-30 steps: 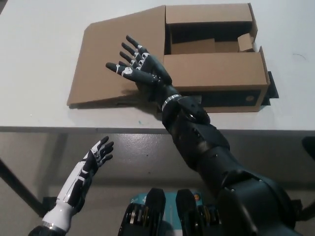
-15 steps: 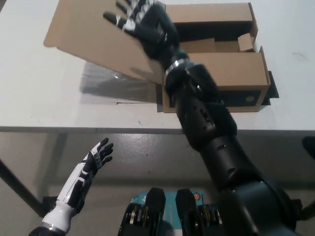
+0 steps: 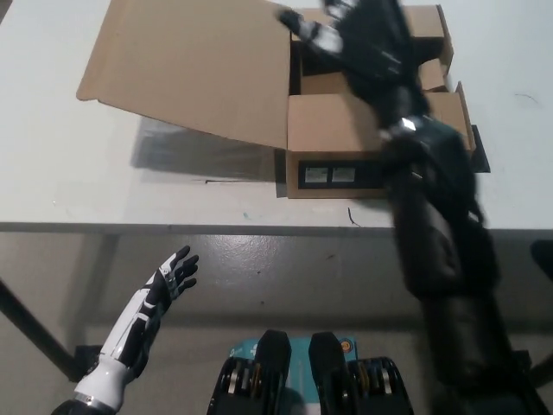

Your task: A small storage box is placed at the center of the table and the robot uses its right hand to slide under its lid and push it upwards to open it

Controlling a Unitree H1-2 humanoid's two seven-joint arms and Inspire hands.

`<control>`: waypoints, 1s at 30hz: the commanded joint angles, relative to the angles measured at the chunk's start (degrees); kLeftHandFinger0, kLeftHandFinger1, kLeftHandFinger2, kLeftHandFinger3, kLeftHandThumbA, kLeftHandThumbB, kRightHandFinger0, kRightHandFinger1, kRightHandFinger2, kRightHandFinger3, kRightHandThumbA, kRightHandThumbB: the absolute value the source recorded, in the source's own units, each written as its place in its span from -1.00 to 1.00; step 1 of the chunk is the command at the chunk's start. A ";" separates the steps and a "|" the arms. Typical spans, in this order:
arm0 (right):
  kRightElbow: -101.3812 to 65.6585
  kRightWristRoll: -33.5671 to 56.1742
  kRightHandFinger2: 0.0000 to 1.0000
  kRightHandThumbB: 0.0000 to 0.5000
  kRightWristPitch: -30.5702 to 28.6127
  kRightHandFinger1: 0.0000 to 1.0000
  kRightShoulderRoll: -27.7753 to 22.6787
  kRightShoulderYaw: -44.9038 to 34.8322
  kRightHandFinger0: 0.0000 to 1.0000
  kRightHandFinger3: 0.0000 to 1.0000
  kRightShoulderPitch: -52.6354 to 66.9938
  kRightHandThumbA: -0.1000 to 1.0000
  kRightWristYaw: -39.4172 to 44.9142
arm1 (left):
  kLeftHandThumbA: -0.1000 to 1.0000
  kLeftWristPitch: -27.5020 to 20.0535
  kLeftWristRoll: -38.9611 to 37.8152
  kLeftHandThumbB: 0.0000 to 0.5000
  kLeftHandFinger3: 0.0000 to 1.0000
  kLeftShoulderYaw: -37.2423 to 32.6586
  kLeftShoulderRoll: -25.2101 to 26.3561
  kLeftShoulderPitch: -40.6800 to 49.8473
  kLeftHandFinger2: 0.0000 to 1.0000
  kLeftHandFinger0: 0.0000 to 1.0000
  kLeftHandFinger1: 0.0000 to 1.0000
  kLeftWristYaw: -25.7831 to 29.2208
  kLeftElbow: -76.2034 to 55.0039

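White table (image 3: 69,186) across upper frame; grey floor (image 3: 285,268) below its edge; teal object (image 3: 298,353) bottom centre.

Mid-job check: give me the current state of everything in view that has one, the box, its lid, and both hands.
storage box: open, upright on the table, interior exposed.
lid: lifted, angled up to the box's left, casting a shadow on the table.
right hand: over the open box, motion-blurred, holding nothing that I can see; fingers unclear.
left hand: resting low in front of the table edge, open, holding nothing.
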 commanded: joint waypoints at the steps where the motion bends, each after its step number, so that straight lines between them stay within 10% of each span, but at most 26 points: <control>1: -52.56 -4.19 1.00 0.63 7.12 1.00 -14.64 -4.21 1.00 1.00 14.41 1.00 0.47 | 1.00 -0.81 -0.79 0.53 1.00 0.76 0.72 -1.37 1.00 1.00 1.00 0.24 -2.33; 12: -58.48 -3.93 1.00 0.66 -3.57 1.00 -16.17 -8.11 1.00 1.00 46.23 1.00 2.24 | 1.00 0.14 -0.24 0.49 1.00 0.43 0.70 -1.85 1.00 1.00 1.00 0.26 -2.78; 17: -46.86 -3.20 1.00 0.31 -10.17 1.00 -14.94 -5.77 1.00 1.00 51.42 1.00 4.50 | 1.00 -0.53 -0.11 0.45 1.00 0.41 1.11 -1.87 1.00 1.00 1.00 -0.03 -2.69; 18: -45.55 -3.21 1.00 -0.01 -10.94 1.00 -14.94 -5.39 1.00 1.00 51.74 1.00 4.63 | 1.00 -0.62 -0.02 0.45 1.00 0.47 1.14 -1.83 1.00 1.00 1.00 0.04 -2.75; 19: -42.32 -4.62 1.00 0.25 -11.75 1.00 -14.27 -4.96 1.00 1.00 52.09 1.00 4.10 | 1.00 -1.21 -0.13 0.47 1.00 0.58 0.84 -2.04 1.00 1.00 1.00 0.24 -2.25; 30: -22.90 -8.73 1.00 0.17 -15.93 1.00 -12.87 -0.31 1.00 1.00 50.41 1.00 3.54 | 1.00 -1.30 -0.67 0.54 1.00 0.86 0.83 -2.78 1.00 1.00 1.00 -0.16 -1.69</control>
